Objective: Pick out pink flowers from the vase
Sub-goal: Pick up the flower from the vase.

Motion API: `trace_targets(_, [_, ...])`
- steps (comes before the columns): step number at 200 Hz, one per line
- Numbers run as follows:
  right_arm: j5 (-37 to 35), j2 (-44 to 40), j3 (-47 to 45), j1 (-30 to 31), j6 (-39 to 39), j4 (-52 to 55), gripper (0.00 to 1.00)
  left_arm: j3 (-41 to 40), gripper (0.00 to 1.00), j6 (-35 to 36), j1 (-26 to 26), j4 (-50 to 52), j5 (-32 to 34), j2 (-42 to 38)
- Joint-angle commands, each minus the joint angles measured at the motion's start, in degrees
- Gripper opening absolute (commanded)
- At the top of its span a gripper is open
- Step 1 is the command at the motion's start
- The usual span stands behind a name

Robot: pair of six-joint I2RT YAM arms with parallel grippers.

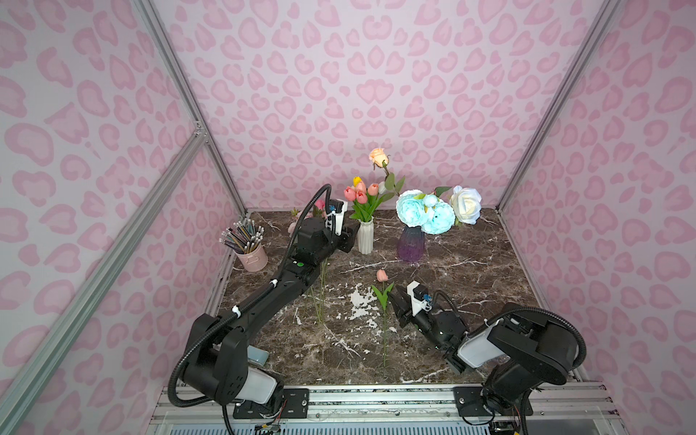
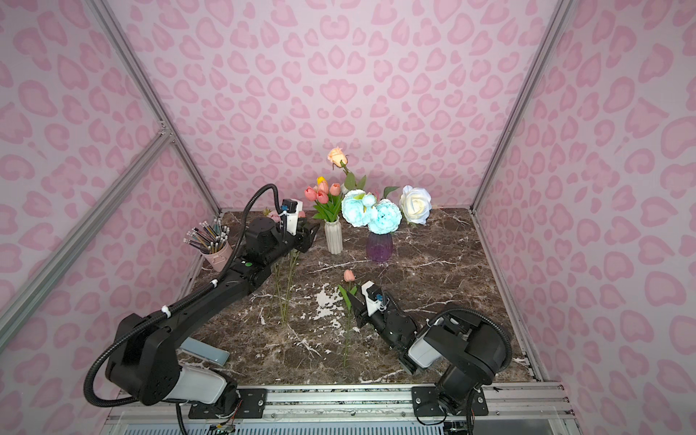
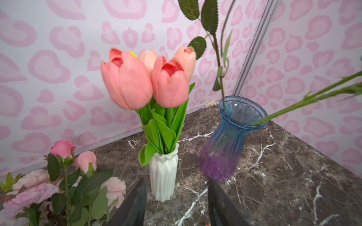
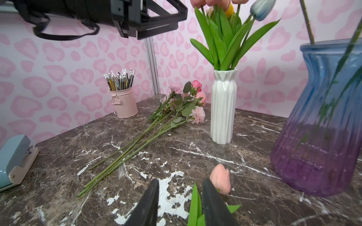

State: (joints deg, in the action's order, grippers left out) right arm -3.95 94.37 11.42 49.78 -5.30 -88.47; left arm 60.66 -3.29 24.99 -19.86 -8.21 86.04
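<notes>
Walls [image 1: 339, 94]: pink heart-blotch print. Aluminium posts [image 1: 191, 101] at far worktop corners. Worktop [image 1: 470, 278]: dark brown marble, white veins, chipped white patch [image 1: 360, 301] at centre.

Shows a salmon-pink tulip [image 2: 349, 275] lying on the table [image 2: 452, 297], stem toward the near edge, right end effector [image 2: 353, 302] at its leaves. Has left end effector [image 2: 313, 234] just beside the white vase [image 2: 333, 239].

Pink pencil cup [image 1: 251, 258]; blue peonies [image 1: 425, 215]; white rose [image 1: 466, 204].

- Bright, soft, even light from above; only a faint shadow falls on the wall [image 1: 339, 94] behind the peach rose [image 1: 377, 155].
- Both top views dim slightly toward the corners.
- In the wrist views, the white vase [image 4: 223, 105] shows glossy highlights, and the nearest green stem [image 3: 323, 95] blurs.
</notes>
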Motion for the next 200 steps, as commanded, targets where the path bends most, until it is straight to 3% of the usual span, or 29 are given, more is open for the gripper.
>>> trace_targets(1, [2.0,1.9,0.6,0.0,1.3,-8.6,0.39,1.6,0.45,1.3,-1.2,-9.7,-2.6,3.2])
trace_targets(51, [3.8,3.6,1.2,0.1,1.4,-8.9,0.38,5.1,0.41,0.7,-2.7,-16.2,-6.9,9.3])
trace_targets(107, [6.3,4.6,2.4,0.1,1.9,-7.8,0.38,7.9,0.40,-1.9,-3.4,-19.7,-4.2,13.5])
trace_targets(160, [7.8,5.6,2.9,0.1,2.0,-7.8,0.38,9.2,0.28,-3.9,-3.6,-23.3,-1.6,16.6])
trace_targets(200, [8.6,6.2,3.5,0.5,2.4,-7.1,0.38,10.3,0.27,-5.9,-4.2,-25.4,-1.8,18.2])
